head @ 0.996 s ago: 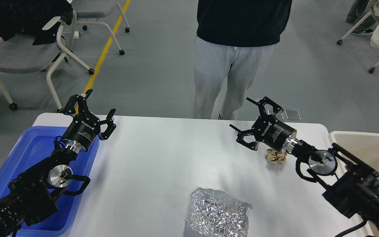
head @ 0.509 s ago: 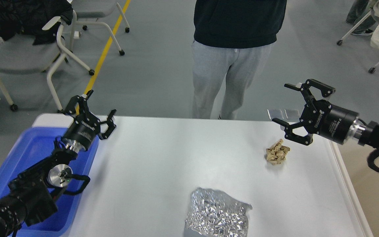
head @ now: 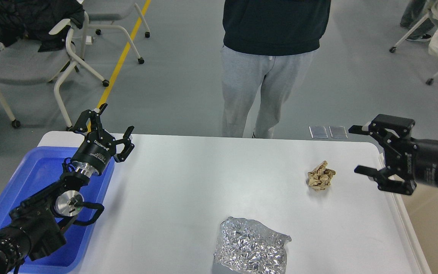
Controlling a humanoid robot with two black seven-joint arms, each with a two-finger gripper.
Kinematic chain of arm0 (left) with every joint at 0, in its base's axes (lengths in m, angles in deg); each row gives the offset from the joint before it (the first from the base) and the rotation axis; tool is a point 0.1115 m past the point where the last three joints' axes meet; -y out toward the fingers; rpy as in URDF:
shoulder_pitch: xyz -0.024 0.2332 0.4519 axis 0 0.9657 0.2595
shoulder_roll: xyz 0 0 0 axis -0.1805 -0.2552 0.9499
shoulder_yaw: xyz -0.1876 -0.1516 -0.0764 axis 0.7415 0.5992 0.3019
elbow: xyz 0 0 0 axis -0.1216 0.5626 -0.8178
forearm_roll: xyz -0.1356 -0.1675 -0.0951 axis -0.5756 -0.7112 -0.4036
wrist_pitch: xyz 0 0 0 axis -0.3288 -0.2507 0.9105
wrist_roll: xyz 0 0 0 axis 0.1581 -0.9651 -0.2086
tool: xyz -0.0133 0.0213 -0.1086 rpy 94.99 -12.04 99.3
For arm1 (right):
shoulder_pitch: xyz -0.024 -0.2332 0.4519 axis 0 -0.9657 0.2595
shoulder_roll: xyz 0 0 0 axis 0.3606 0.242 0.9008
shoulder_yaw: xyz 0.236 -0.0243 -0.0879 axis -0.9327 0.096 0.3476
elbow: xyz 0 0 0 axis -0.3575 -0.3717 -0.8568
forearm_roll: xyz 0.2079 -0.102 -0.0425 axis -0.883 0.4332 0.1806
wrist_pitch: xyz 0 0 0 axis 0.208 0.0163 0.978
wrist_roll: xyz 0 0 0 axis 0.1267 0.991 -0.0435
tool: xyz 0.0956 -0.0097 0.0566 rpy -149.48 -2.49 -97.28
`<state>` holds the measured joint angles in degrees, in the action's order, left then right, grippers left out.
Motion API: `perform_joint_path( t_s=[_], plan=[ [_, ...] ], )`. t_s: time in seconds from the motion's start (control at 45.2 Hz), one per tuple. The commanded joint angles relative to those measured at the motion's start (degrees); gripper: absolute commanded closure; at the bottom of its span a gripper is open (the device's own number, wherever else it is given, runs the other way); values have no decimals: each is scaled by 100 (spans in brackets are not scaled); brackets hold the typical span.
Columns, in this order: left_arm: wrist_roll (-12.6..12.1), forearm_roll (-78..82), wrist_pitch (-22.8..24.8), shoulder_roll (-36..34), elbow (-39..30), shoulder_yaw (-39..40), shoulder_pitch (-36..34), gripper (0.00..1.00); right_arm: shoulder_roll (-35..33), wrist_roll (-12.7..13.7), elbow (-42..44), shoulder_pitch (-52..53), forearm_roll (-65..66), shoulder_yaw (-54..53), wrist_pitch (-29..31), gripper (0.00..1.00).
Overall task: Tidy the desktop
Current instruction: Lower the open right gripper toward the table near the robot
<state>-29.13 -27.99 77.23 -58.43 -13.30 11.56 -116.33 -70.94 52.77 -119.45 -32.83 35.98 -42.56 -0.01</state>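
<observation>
Head view shows the desktop (head: 188, 179) filling the lower frame, a blue tray (head: 32, 179) at lower left. Crumpled foil (head: 251, 249) sits at bottom centre, a brown paper wad (head: 321, 180) right of centre. Right gripper (head: 364, 149), wide open and empty, has swung from above the wad to the right edge, so that pickup looks unstarted. Left gripper (head: 114, 121) stays open, empty, over the tray's far corner

This looks like a robotics lab or test hall. A smooth grey floor carries a painted yellow line (head: 122, 62). Grey-seated white-framed chairs on castors (head: 32, 64) stand about. A large white rectangular tabletop (head: 203, 179) serves as a workbench, and a person in grey sweatpants and a dark top (head: 268, 57) stands watching behind it.
</observation>
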Motion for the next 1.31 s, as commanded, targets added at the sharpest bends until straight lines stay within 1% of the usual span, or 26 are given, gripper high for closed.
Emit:
perform_joint_path(
  t_s=[0.0,0.111,0.31,0.443,0.686,0.885,1.107,1.284],
  plan=[
    [-1,4,4,-4,0,0,-1,0,-415,79,-243,88,1167,842,17,0],
    [-1,4,4,-4,0,9,-1,0,-344,70,-243,88,1510,1351,-9,0],
    [-1,-5,4,-4,0,0,-1,0,165,61,-243,70,2011,2169,-202,0],
    [-1,4,4,-4,0,9,-1,0,543,52,-218,53,2380,2451,-343,0],
    [-1,4,4,-4,0,0,-1,0,1246,61,80,26,2574,2618,-431,0],
    [-1,4,4,-4,0,0,-1,0,1940,35,625,-9,2811,2697,-519,0],
    [-1,-5,4,-4,0,0,-1,0,2424,17,959,-9,2838,2680,-572,0],
    [-1,4,4,-4,0,0,-1,0,2626,8,1065,-18,2838,2680,-607,0]
  ],
)
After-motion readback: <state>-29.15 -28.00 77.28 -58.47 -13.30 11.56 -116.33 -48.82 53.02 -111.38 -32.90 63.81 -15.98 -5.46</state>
